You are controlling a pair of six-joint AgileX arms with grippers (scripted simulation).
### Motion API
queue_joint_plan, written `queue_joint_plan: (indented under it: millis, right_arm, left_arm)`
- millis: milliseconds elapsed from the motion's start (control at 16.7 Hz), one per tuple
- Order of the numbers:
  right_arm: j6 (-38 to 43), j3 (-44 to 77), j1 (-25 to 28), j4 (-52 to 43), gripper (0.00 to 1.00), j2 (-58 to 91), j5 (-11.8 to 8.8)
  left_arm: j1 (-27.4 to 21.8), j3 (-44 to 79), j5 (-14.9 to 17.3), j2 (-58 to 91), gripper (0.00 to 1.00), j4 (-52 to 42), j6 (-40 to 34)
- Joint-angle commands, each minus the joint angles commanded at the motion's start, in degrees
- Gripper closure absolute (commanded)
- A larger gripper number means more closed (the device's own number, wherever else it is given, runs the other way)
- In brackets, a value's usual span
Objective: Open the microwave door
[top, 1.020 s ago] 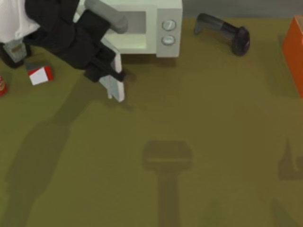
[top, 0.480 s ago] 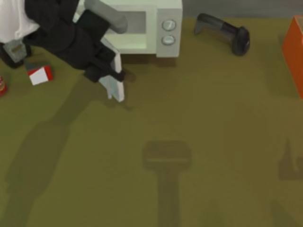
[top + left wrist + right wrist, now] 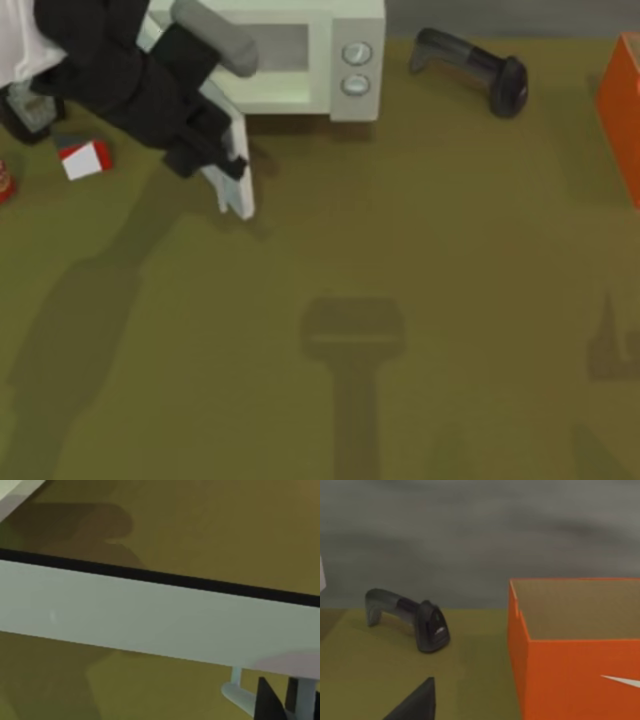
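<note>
At the top view's upper left, the left gripper (image 3: 232, 165) grips the handle of the microwave door (image 3: 237, 185), which stands swung out from the microwave (image 3: 300, 60). The right gripper's fingers cannot be told; its wrist view shows a scanner (image 3: 415, 620) and an orange box (image 3: 575, 675).

My left arm covers part of the microwave door (image 3: 238, 178). The orange box (image 3: 622, 100) is cut off at the edge. My right gripper may be off-picture.

I see an olive table (image 3: 420, 300) carrying the microwave (image 3: 340, 50) at its far edge. Right of the microwave lie a dark handheld scanner (image 3: 480, 70) and an orange box (image 3: 622, 100); left, a red-and-white block (image 3: 85, 160).
</note>
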Motion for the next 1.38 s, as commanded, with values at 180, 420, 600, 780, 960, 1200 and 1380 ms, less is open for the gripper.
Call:
queue_joint_plan:
  millis: [180, 420, 600, 780, 960, 1200, 1380]
  right_arm:
    - [0.0, 0.0, 0.0, 0.0, 0.0, 0.0, 0.0]
    - [0.0, 0.0, 0.0, 0.0, 0.0, 0.0, 0.0]
    - [0.0, 0.0, 0.0, 0.0, 0.0, 0.0, 0.0]
    - [0.0, 0.0, 0.0, 0.0, 0.0, 0.0, 0.0]
    - [0.0, 0.0, 0.0, 0.0, 0.0, 0.0, 0.0]
    - [0.0, 0.0, 0.0, 0.0, 0.0, 0.0, 0.0]
    - [0.0, 0.0, 0.0, 0.0, 0.0, 0.0, 0.0]
  left_arm:
    - [1.7, -0.6, 2.0, -0.8, 1.0, -0.9, 4.2]
    - [2.1, -0.9, 2.4, -0.8, 1.0, -1.2, 5.0]
    - [2.1, -0.9, 2.4, -0.8, 1.0, -1.2, 5.0]
    - [2.1, -0.9, 2.4, -0.8, 1.0, -1.2, 5.0]
    - [2.1, -0.9, 2.4, -0.8, 1.0, -1.2, 5.0]
    - [2.1, -0.9, 2.4, -0.8, 1.0, -1.2, 5.0]
    - [2.1, -0.9, 2.4, -0.8, 1.0, -1.2, 5.0]
